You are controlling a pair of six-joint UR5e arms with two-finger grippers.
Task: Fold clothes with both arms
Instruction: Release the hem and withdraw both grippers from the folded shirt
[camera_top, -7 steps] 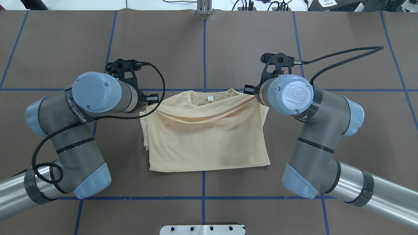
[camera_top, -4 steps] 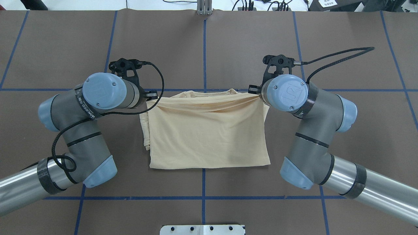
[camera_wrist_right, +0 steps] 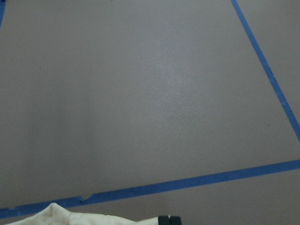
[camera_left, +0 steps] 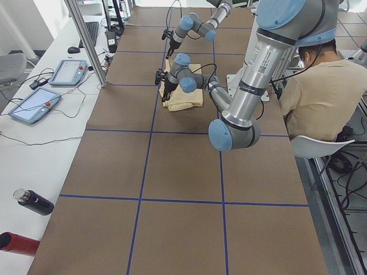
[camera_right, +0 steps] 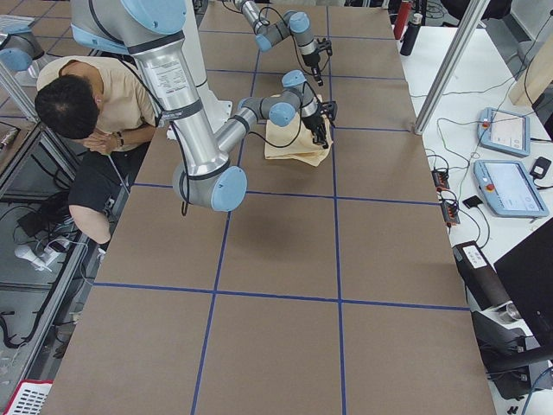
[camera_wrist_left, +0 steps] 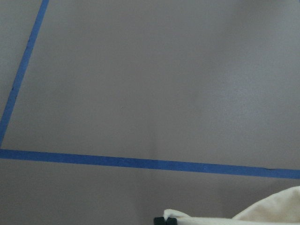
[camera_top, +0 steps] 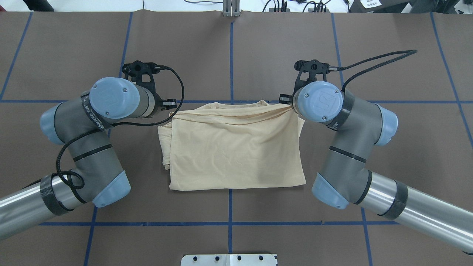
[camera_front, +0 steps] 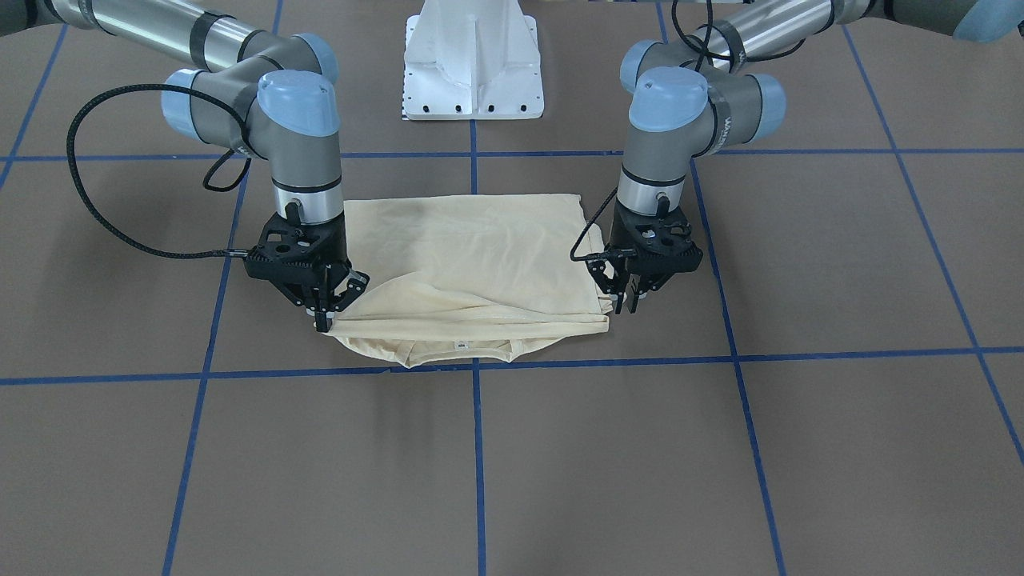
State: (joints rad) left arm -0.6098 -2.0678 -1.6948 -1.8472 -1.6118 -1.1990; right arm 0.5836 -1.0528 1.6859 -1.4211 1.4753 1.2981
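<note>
Shirt [camera_top: 236, 151] sits mid-worktop [camera_top: 236, 44], well apart from every edge, straddling the centre blue tape line [camera_top: 231, 55]. Pale cream, doubled over: the upper layer covers nearly the whole body. Its free edge runs just short of the neck, which points at the worktop edge away from the robot. Neckline and small white label [camera_front: 460, 346] peek out from under that edge in the front-facing view. Extra layers stick out along the side nearest the left arm [camera_top: 92, 147].

Left gripper [camera_front: 628, 302]: jaws slightly apart and opening, letting go of the upper layer's corner on its side. Left wrist view shows the two black tips slightly apart with cloth right beside them.

Right gripper [camera_front: 322, 318]: jaws still closed on the opposite corner, cloth slightly bunched at the tips.

Both grippers point down at a tilt, low over the worktop, one at each end of the neck edge. The held edge sags a little between them, with diagonal creases running in from each corner. Right arm [camera_top: 347, 147] mirrors the left, elbows out.

White robot base [camera_front: 474, 72] stands at the robot-side edge, in line with the shirt. Person [camera_right: 86, 104] in a tan top sits beside that edge. Tablets [camera_left: 69, 73] and a dark bottle [camera_left: 34, 201] lie on the white side worktop.
</note>
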